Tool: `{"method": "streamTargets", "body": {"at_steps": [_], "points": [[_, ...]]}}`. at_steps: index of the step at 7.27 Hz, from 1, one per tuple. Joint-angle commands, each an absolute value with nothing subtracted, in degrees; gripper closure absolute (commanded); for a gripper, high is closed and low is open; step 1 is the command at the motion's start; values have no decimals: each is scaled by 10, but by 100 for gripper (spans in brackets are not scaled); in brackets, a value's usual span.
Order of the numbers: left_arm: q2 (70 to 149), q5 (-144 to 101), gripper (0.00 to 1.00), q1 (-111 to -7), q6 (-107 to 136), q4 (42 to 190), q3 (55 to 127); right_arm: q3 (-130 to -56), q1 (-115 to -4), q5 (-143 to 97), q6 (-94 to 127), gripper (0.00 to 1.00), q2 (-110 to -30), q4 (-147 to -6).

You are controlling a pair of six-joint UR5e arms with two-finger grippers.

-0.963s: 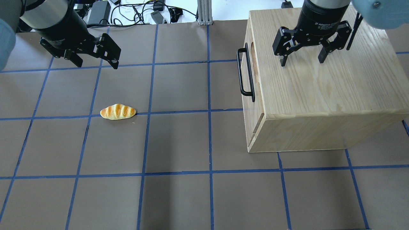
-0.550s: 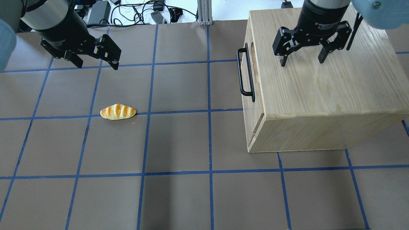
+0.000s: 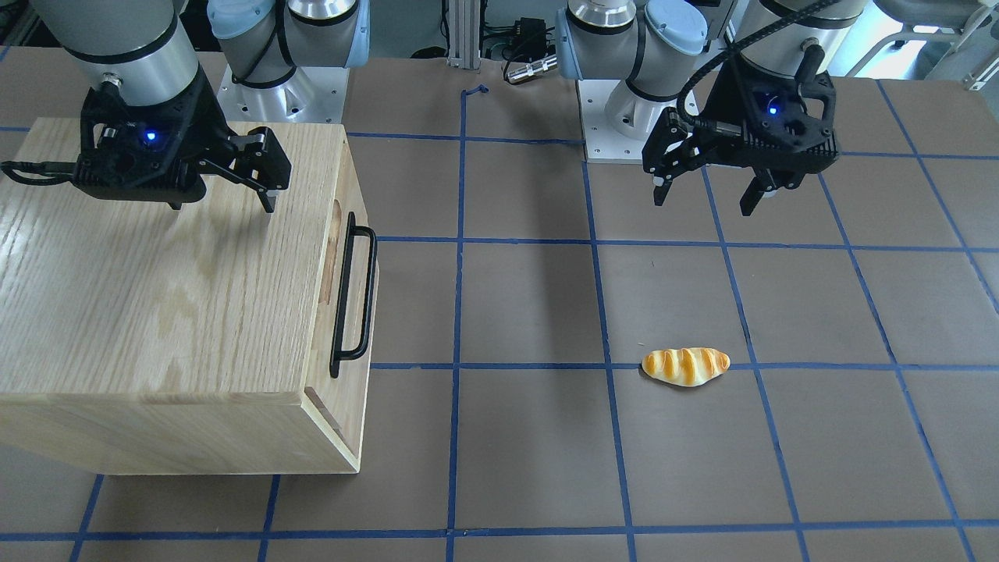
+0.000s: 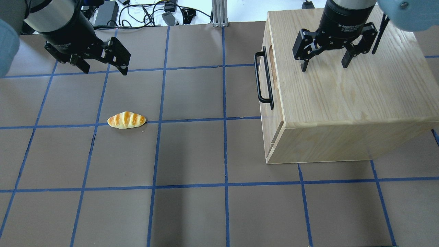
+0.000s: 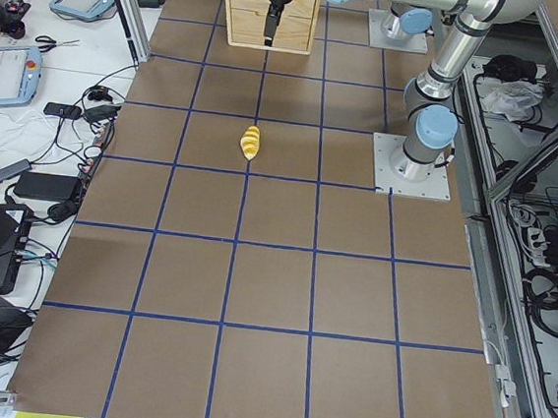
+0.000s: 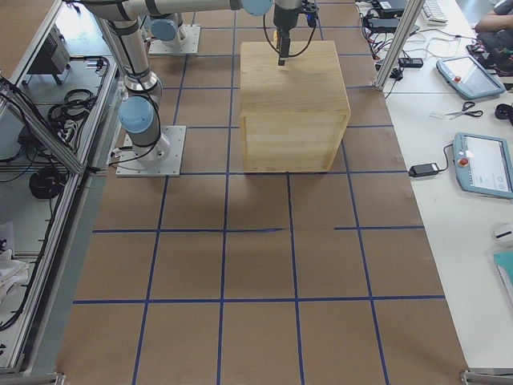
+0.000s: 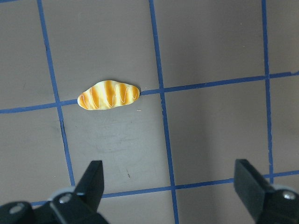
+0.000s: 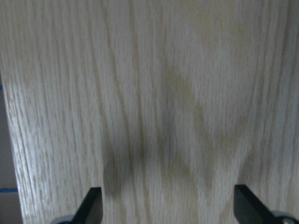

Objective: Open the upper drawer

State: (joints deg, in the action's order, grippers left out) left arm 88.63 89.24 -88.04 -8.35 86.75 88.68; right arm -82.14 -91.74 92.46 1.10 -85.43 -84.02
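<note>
The upper drawer (image 4: 274, 118) sits shut, flush in the front of the oak cabinet (image 4: 343, 96) at the table's right. Its long black bar handle (image 4: 261, 78) and oval notch face the table's middle. In the front-facing view the drawer (image 3: 351, 289) and handle (image 3: 370, 289) are on the left. My right gripper (image 4: 324, 68) hovers open and empty over the cabinet top, behind the handle; it also shows in the front-facing view (image 3: 222, 207) and the right wrist view (image 8: 168, 205). My left gripper (image 4: 104, 71) is open and empty above the far left of the table, also seen front-facing (image 3: 702, 206).
A toy bread roll (image 4: 126, 120) lies on the brown mat left of centre, seen above my left gripper's fingers in the left wrist view (image 7: 108, 94). Cables and power bricks (image 4: 147, 13) and an aluminium post (image 4: 219, 13) lie beyond the far edge. The arm bases (image 3: 616, 117) stand at the robot's side.
My left gripper has hardly moved. The right gripper, drawer and roll have not moved.
</note>
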Motion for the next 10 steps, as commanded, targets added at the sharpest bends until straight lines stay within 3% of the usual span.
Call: {"method": "streamTargets", "body": {"at_steps": [1,5,10], "points": [[899,885,0,-881,-74,864,888,-821,-918,925,11,0,-854,-840],[968,802,0,-892,38,767,889,-822,-917,925,11,0,-854,-840],[1044,651,0,-1008,236,630,891,-821,-918,925,11,0,-854,-840]]}}
